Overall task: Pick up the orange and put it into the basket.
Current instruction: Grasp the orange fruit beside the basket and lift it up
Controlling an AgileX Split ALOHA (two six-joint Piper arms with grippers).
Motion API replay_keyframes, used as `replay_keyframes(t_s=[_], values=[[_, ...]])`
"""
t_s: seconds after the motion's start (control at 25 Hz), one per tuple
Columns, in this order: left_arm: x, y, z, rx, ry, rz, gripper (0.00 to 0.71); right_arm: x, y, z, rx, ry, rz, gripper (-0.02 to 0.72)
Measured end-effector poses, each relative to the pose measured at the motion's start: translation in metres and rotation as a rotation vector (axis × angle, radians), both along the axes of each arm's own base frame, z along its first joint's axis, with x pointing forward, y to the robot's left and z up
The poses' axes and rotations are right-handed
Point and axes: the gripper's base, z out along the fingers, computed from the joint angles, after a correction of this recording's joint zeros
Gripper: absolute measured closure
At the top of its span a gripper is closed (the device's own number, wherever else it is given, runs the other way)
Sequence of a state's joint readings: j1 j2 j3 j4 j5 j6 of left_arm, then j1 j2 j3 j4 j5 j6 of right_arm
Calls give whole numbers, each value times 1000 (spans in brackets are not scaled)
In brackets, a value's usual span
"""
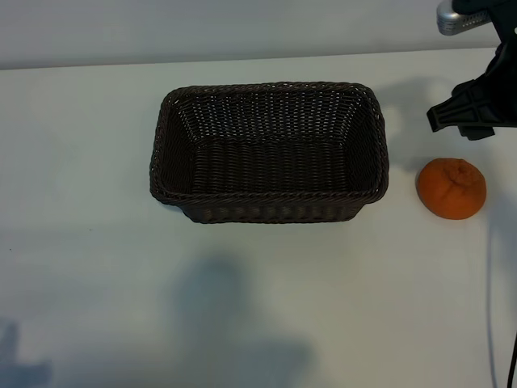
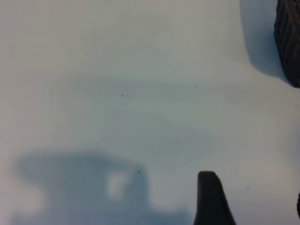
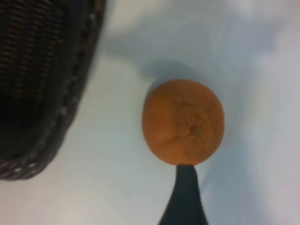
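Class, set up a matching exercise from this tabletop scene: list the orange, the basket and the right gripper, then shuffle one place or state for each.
Things:
1. orange
2. basket
3. right gripper

Places or states:
A. empty, mid-table
B. above the table's far right corner, holding nothing
C. on the table, right of the wicker rim

Pairs: 1-C, 2-A, 3-B

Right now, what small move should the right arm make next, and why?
Probably lower the right gripper onto the orange until its open fingers straddle it, then close. The orange lies free on the table, to the right of the basket in the exterior view, and the gripper hangs just beyond it, holding nothing.
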State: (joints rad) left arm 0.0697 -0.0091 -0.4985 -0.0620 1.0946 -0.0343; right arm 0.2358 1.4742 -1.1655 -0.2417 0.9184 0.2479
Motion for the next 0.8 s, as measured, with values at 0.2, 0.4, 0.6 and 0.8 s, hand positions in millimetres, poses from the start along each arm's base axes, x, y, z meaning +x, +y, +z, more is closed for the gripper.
replay_keyframes(t_s=[0.2, 0.4, 0.6, 0.8], values=[[0, 0, 0, 1, -1, -1, 269, 12, -7, -18, -14, 51, -26, 145], [0, 0, 0, 0, -1, -1, 270, 23, -4, -41, -24, 110, -27, 131], [0, 0, 0, -1, -3, -2, 270, 35, -1, -71, -26, 181, -58, 126], [0, 0, 0, -1, -4, -2, 271, 45, -1, -98, -10, 220, -107, 126]])
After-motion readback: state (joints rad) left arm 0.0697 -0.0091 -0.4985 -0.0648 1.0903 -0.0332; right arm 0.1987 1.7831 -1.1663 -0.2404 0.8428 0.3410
